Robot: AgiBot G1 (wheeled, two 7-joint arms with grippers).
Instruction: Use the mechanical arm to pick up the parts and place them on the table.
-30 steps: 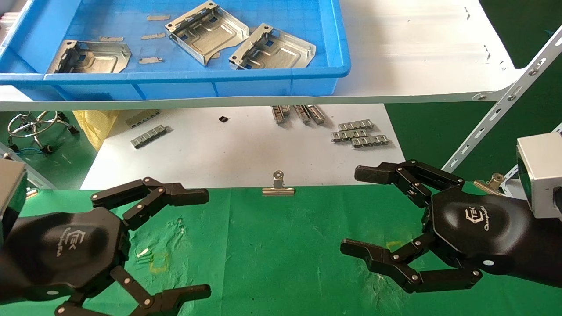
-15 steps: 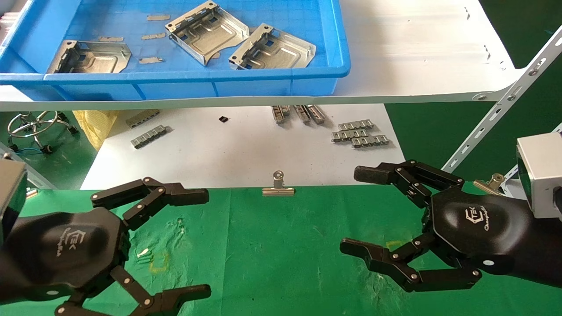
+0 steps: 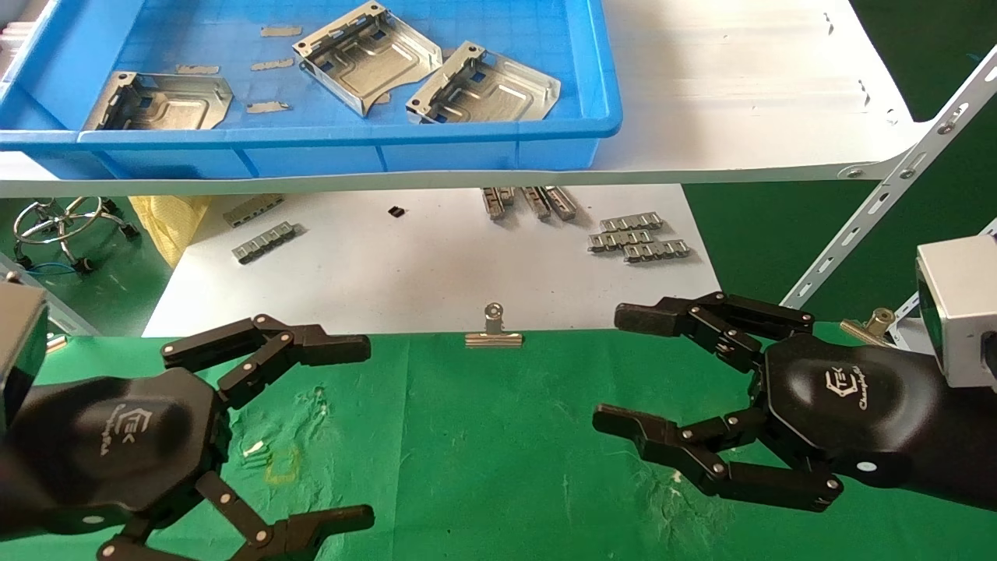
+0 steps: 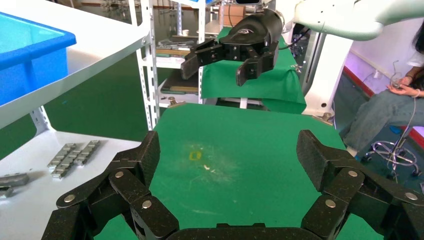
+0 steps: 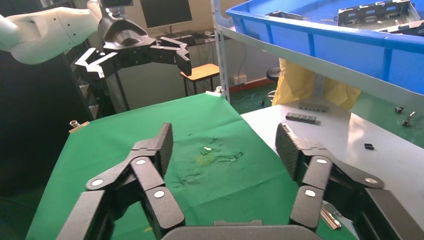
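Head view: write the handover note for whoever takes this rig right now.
Left gripper: open, empty, above the green table.
Right gripper: open, empty, above the table's right side.
Parts: three plates lie in the blue tray on the white shelf.
Done: nothing placed on the table.
Left: pick up all three plates and set them on the green cloth.

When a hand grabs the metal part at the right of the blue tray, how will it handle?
The part looks like thin stamped sheet, so probably stiff and light. Its shiny, flat face may slip; the folded edge seems easier to pinch. It won't roll.
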